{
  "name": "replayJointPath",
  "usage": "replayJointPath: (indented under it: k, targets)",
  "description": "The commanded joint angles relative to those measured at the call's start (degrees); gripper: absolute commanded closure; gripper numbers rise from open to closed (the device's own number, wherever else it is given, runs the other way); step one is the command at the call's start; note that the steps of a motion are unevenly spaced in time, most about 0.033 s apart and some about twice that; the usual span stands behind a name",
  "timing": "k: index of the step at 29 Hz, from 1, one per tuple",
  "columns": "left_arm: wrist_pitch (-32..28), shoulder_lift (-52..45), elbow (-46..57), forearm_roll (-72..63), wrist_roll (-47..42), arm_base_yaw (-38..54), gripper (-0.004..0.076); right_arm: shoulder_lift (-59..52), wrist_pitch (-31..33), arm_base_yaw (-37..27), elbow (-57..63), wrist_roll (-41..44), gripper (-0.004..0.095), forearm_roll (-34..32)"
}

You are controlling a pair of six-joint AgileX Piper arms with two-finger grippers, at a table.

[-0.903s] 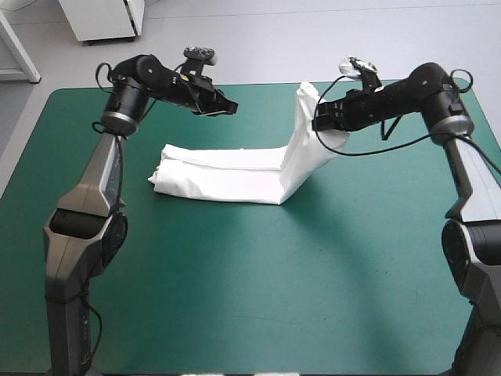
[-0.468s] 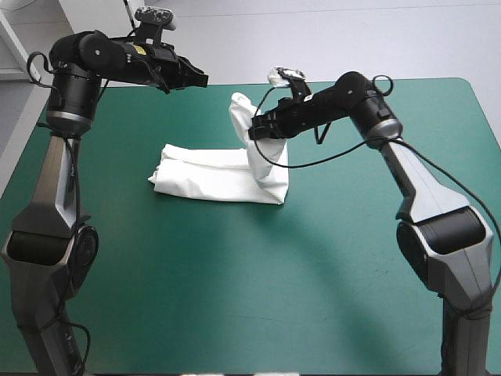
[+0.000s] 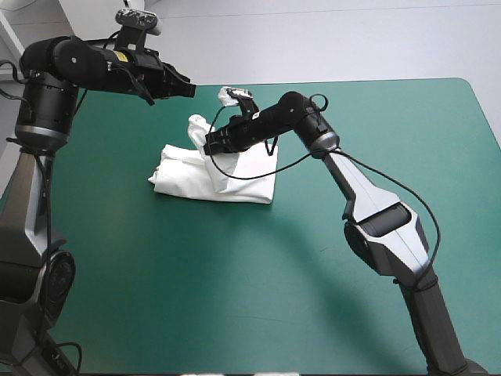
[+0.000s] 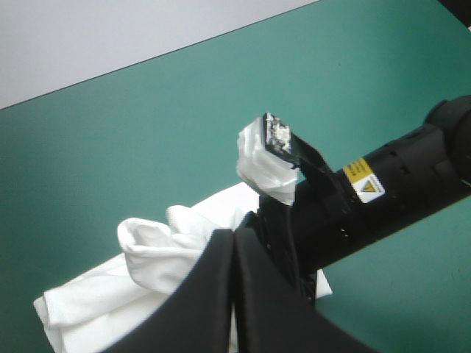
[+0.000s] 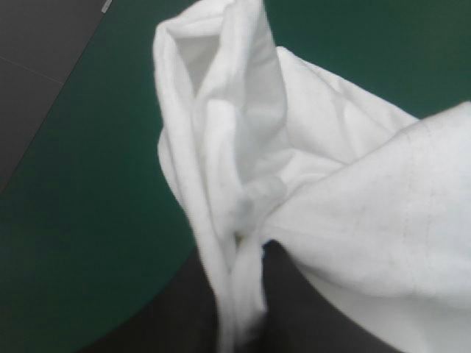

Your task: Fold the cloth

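The white T-shirt [image 3: 235, 176] lies as a long folded bundle left of the table's middle. My right gripper [image 3: 210, 142] is shut on its lifted end [image 3: 197, 125], held just above the bundle's left half. In the right wrist view the white cloth [image 5: 243, 147] rises from between the black fingers [image 5: 184, 316], with the gripper [image 5: 249, 257] pinching a bunched fold. My left gripper [image 3: 188, 88] hangs shut and holding nothing, raised near the far edge, behind the shirt. The left wrist view looks past the left gripper [image 4: 234, 235] at the shirt [image 4: 147, 257] and the right gripper's wrist [image 4: 397, 184].
The table's far edge [image 3: 329, 81] runs just behind my left gripper. My right arm [image 3: 352, 188] reaches across the table's middle from the near right. Teal-green cover [image 3: 235, 282] extends toward the near edge in front of the shirt.
My right gripper has carried the shirt's right end leftward and slightly down over the bundle, shortening it. The left arm has drawn up and back toward the far left, staying shut.
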Motion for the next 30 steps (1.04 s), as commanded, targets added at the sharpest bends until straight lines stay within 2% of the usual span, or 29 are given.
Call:
replayJointPath:
  k: [1, 5, 10, 12, 17, 21, 24, 28, 30]
  targets:
    - [1.6, -4.9, 1.4, -1.0, -0.6, 0.0, 0.0733, -1.7, -1.4, 0.5, -2.7, -2.0, 0.0846, 7.5]
    - [1.6, -6.4, 2.8, 0.4, -0.7, 0.0, 0.0733, 0.5, 0.6, 0.7, -2.8, -2.1, 0.0684, 10.2]
    - [1.6, -8.3, 2.8, 0.7, -0.7, 0.0, 0.0733, 1.0, -0.7, 1.6, -3.2, -4.5, 0.0399, 12.0]
    - [1.6, -8.8, 2.8, 0.7, -0.7, 0.0, 0.0733, 1.0, -0.6, 1.8, -4.3, -4.6, 0.0344, 12.5]
    - [1.6, -10.3, 3.5, 0.8, -0.9, 0.0, 0.0733, 0.9, 3.9, 1.5, -11.0, -4.2, 0.0327, 11.3]
    - [1.6, -11.1, 4.8, 0.7, -0.9, 0.0, 0.0733, 0.9, 8.5, -0.5, -19.4, -0.4, 0.0327, 2.4]
    - [1.6, -11.3, 6.2, 0.5, -1.4, 0.0, 0.0733, 0.9, 8.7, -3.5, -23.2, 5.9, 0.0327, -4.6]
    - [1.6, -12.0, 8.7, -1.4, -1.2, 0.0, 0.0733, 0.0, 8.8, -8.3, -24.2, 8.9, 0.0327, -5.0]
    - [1.6, -12.1, 10.3, -1.1, -0.6, 0.0, 0.0733, -1.4, 8.8, -10.8, -24.2, 9.2, 0.0327, -7.4]
